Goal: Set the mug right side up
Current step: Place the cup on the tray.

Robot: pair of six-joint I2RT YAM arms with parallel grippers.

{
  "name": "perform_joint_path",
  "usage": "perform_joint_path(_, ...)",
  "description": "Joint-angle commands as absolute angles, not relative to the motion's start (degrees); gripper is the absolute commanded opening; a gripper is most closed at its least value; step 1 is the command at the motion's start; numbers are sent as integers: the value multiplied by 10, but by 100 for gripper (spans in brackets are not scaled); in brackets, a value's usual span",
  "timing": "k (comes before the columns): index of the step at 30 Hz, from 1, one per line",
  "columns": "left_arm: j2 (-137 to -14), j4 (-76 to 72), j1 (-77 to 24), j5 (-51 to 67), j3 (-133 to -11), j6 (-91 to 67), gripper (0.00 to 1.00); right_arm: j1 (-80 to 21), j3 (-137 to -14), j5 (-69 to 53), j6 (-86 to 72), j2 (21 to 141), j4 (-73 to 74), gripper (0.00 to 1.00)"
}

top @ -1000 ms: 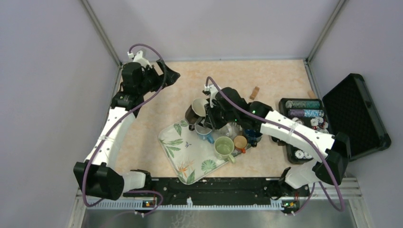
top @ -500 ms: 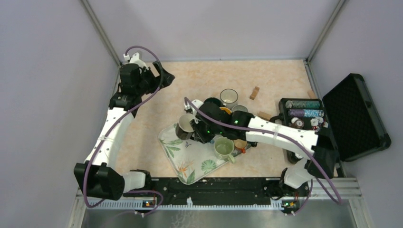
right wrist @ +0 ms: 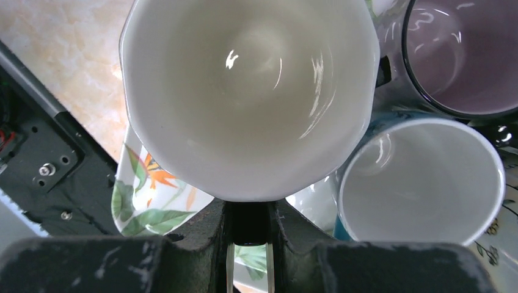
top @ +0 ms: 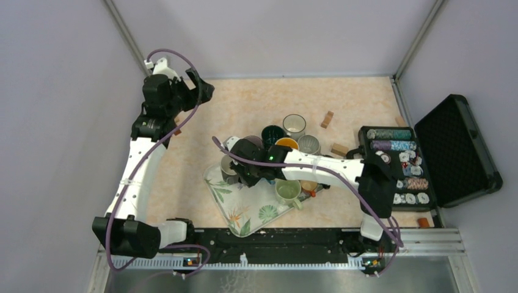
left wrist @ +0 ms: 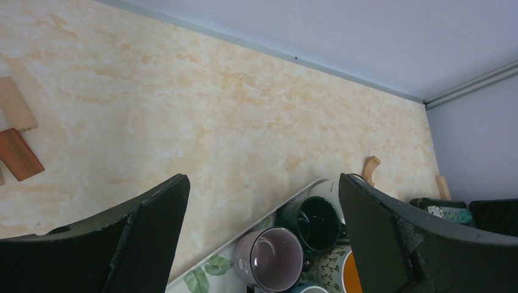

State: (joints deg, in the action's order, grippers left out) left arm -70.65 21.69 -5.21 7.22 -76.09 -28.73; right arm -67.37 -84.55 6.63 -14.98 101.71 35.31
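The right gripper (right wrist: pixel 247 227) is squeezing the mug (right wrist: pixel 247 91) by its handle over the leafy tray (right wrist: pixel 145 201), while the left gripper (left wrist: pixel 262 210) is hanging wide open.

A marbled beige bench (top: pixel 244 104) is pictured with a leaf-patterned tray (top: pixel 235 204) set at the middle of its near edge. Small wooden blocks (top: pixel 328 119) are scattered toward the far right corner, with more seen by the left edge. An open black case (top: pixel 464 146) of poker chips (top: pixel 394 145) is placed at the right edge.
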Motion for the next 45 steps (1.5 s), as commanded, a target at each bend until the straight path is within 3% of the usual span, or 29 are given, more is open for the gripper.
perform_joint_path(1, -689, 217, -48, 63, -782, -278, 98, -683, -902, 100, -143, 1038, 311, 0)
perform_joint_path(21, -687, 206, -47, 86, -773, -275, 98, -688, -933, 146, -139, 1105, 304, 0)
perform_joint_path(37, -687, 203, -47, 104, -776, -272, 98, -688, -923, 119, -138, 1074, 283, 54)
perform_joint_path(45, -683, 201, -47, 135, -785, -259, 98, -684, -903, 126, -145, 1008, 269, 91)
